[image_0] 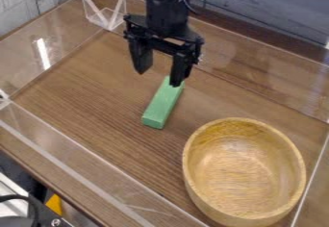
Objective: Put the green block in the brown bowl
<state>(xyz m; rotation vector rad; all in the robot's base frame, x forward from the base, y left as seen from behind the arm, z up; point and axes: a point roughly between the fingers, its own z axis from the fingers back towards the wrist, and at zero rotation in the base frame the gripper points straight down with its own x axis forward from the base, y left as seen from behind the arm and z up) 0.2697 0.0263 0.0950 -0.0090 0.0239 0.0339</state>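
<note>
A black robot gripper (pixel 156 66) points straight down over a wooden tabletop (pixel 90 82) enclosed by clear plastic walls (pixel 52 34). Its two fingers are spread wide and hold nothing. Just below it, at the near side, a bright green block (pixel 161 106) lies flat on the wood, its long axis running toward the gripper; one fingertip appears over the block's far end, though contact cannot be told. A large light-brown wooden bowl (pixel 244 207) sits empty at the lower right, near the block but apart from it. This looks like the approach step, before any grasp. The next move likely calls for centring the fingers across the block's narrow width, descending, then closing.
</note>
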